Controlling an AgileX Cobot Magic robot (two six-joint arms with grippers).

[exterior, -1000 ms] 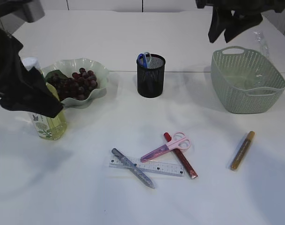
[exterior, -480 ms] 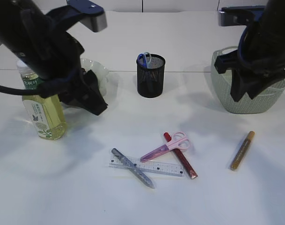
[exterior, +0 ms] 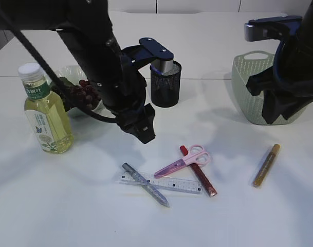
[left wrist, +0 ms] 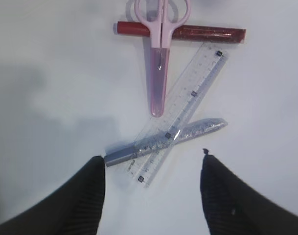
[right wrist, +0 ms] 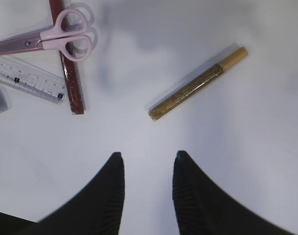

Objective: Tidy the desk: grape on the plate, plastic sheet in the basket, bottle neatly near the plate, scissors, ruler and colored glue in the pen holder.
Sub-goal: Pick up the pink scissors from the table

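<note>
The left gripper (left wrist: 151, 169) was held with its jaws spread and nothing between them, above the silver glitter glue pen (left wrist: 166, 140) that lay crossed under the clear plastic ruler (left wrist: 180, 113). A closing pinch there was judged likely to catch ruler and pen together, or to skid the flat ruler across the white table (exterior: 69, 206). The pink-handled scissors (left wrist: 158, 54) lay across the red glitter glue pen (left wrist: 207, 33), so one could be dragged with the other. The right gripper (right wrist: 146, 183) was kept partly parted and empty, short of the gold glitter glue pen (right wrist: 197, 84). The black mesh pen holder (exterior: 165, 85) was seen holding a blue-handled item; dark grapes (exterior: 84, 92) lay on the pale wavy plate (exterior: 107, 103). The green woven basket (exterior: 249, 87) was partly hidden, its contents unclear. The yellow-green bottle (exterior: 45, 116) stood upright just beside the plate.
</note>
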